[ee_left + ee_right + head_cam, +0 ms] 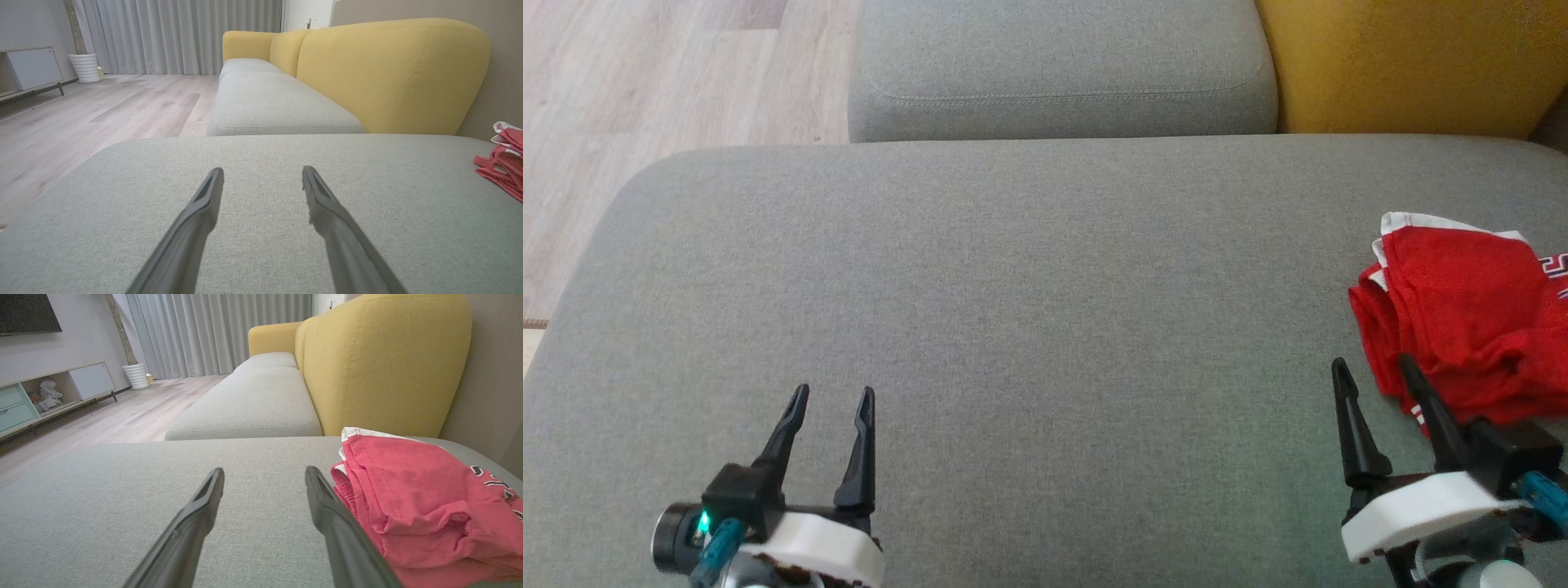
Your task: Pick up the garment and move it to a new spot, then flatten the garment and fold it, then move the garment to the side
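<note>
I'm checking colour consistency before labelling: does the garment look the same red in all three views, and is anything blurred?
No: head view, garment saturated red, sharp; right wrist view, washed-out pinkish red; left wrist view, similar pink, cut off at the right edge. No motion blur evident.

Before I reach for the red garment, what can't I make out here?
- Garment, right part: cut off by the right edge, head and left wrist views.
- Its lettering: cut off and creased, right wrist view.
- Whether the right gripper touches it: one finger overlaps it, head view.
</note>
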Motion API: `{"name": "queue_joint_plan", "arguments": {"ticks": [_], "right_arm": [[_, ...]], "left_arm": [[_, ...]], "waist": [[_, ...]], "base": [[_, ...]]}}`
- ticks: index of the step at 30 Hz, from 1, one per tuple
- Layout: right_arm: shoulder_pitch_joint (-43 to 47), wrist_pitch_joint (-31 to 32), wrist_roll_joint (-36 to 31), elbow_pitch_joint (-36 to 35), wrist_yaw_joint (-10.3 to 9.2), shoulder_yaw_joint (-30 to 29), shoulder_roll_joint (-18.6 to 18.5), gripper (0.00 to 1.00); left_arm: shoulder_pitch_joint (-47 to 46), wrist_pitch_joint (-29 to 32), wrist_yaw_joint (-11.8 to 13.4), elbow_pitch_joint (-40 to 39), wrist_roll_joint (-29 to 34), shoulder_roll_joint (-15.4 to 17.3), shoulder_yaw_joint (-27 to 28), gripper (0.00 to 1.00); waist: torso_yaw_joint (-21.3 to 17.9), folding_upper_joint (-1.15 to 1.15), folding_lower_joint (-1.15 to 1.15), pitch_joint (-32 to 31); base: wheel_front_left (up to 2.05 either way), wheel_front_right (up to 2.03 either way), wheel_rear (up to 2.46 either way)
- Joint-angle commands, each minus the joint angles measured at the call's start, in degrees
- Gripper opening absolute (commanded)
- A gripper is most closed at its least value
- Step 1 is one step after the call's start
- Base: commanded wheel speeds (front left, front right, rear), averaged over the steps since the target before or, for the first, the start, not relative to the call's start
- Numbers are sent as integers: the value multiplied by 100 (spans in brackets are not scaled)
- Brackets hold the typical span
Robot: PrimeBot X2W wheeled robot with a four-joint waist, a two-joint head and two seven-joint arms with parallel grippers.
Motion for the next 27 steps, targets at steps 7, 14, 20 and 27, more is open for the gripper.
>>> {"name": "queue_joint_plan", "arguments": {"ticks": [7, 14, 20, 27], "right_arm": [[-84, 56, -41, -252, 37, 145, -27, 100], [28, 45, 2, 185, -3, 21, 1, 0], [-23, 28, 435, 240, -1, 24, -21, 0], [-115, 18, 940, 343, 1, 23, -51, 0]], "left_arm": [[-224, -7, 68, -136, -40, 63, 114, 100], [43, 1, 23, 243, -26, -30, -140, 0], [-8, 94, -15, 258, -440, -38, -60, 0], [-77, 206, -60, 289, -921, -43, 38, 0]], "waist": [[10, 0, 0, -8], [-1, 0, 0, 8], [-19, 0, 0, 17], [-41, 0, 0, 27]], "base": [[0, 0, 0], [0, 0, 0], [0, 0, 0], [0, 0, 0]]}}
